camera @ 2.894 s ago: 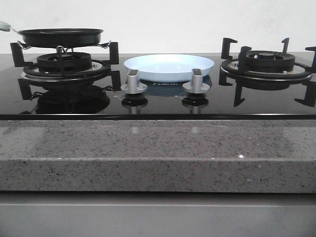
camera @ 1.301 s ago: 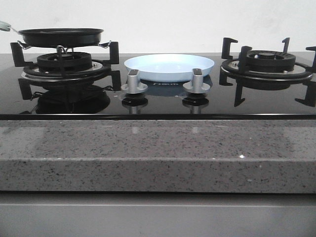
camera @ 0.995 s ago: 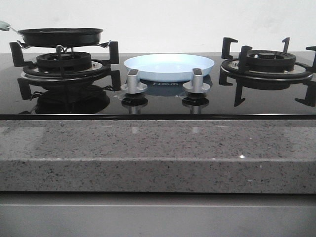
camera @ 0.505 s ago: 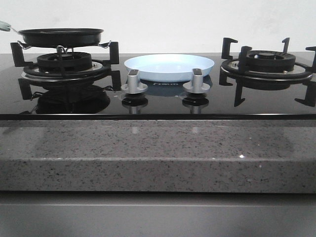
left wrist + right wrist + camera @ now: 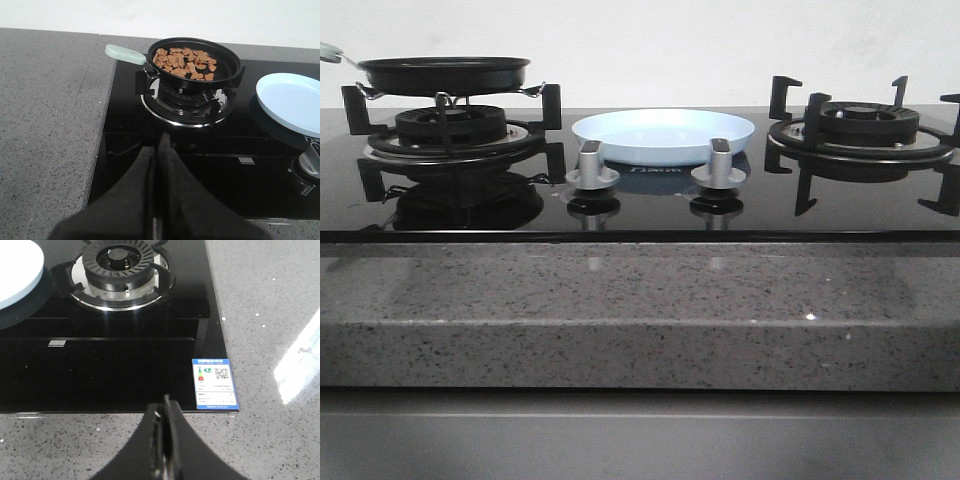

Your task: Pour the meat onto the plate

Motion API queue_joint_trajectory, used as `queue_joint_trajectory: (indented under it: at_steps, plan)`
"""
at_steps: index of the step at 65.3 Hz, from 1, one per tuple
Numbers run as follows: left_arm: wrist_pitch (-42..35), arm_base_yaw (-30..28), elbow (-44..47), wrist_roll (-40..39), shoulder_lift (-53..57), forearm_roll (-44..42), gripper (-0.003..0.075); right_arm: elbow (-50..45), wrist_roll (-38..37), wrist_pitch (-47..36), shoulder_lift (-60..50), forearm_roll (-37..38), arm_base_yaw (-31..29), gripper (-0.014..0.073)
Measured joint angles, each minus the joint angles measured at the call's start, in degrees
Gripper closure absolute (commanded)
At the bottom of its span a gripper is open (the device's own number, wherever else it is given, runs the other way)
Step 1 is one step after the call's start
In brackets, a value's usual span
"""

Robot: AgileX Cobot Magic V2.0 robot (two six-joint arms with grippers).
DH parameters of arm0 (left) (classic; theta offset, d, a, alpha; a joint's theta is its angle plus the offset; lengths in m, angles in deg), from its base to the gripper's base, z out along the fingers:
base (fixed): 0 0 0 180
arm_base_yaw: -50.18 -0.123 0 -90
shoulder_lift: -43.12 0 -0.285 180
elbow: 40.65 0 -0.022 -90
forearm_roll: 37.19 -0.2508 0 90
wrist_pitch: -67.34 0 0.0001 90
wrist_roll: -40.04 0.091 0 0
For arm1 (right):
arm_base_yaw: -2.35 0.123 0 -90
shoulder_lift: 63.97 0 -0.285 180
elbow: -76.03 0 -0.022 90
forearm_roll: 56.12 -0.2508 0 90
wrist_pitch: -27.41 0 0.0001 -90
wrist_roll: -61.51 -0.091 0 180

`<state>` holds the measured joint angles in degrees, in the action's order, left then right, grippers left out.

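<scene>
A glossy black glass hob [image 5: 640, 205] is set into a speckled grey stone tabletop [image 5: 640, 300] with a thick rounded front edge. On the left burner [image 5: 182, 97], a ring of ribbed black metal over a bright steel collar, stands a round black frying pan [image 5: 192, 62] with low walls and a pale mint handle [image 5: 125, 53] that juts out past the hob's edge. The meat [image 5: 184, 62] lies inside the pan as a loose, flat scatter of small tan-to-golden chunks with rough, irregular shapes. Beside the pan, between the two burners, the plate [image 5: 663, 135] rests on the glass: round, shallow, pale blue, smooth and shiny, with a raised rim and nothing on it. Two brushed-silver knobs [image 5: 591, 168] stand just in front of it. The right burner [image 5: 120, 262] carries only its angular black cast-iron pan supports. A blue-and-white label [image 5: 215, 384] sits at the hob's corner. The left gripper [image 5: 156, 150] hangs over the hob's near edge, its matte black fingers pressed together on nothing; the right gripper [image 5: 164, 412] is likewise clenched, hovering above the stone.
</scene>
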<state>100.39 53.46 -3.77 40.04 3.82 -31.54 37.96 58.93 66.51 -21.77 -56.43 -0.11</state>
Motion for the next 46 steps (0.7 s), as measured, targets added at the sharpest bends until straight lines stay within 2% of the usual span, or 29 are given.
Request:
queue_joint_trajectory:
  at_steps: [16,19,23,25,26,29,34,39,46]
  plan:
    - [0.00,0.00,0.00,0.00,-0.24,0.00,0.0740,0.00,3.50,0.34,0.00,0.00,2.97,0.0655]
    - [0.00,0.00,0.00,0.00,-0.24,0.00,0.0739,0.00,3.78,0.34,0.00,0.00,3.75,0.0622]
    - [0.00,0.00,0.00,0.00,-0.24,0.00,0.0717,0.00,4.02,0.34,0.00,-0.09,4.18,0.0506]
    - [0.00,0.00,0.00,0.00,-0.24,0.00,0.0685,0.00,4.12,0.34,0.00,-0.09,4.24,0.0426]
    - [0.00,0.00,0.00,0.00,-0.24,0.00,0.0659,0.00,4.12,0.34,0.00,-0.09,4.33,0.0358]
    - [0.00,0.00,0.00,0.00,-0.24,0.00,0.0569,0.00,4.21,0.34,0.00,-0.09,4.46,0.0227]
    - [0.00,0.00,0.00,0.00,-0.24,-0.11,0.0393,0.00,4.21,0.34,0.00,-0.22,4.46,0.0109]
    - [0.00,0.00,0.00,0.00,-0.24,-0.11,0.0292,0.00,4.21,0.34,0.11,-0.75,4.46,0.0088]
    - [-0.69,0.00,0.00,0.00,-0.24,-0.11,0.0279,0.29,4.25,0.34,1.31,-3.09,4.46,0.0088]
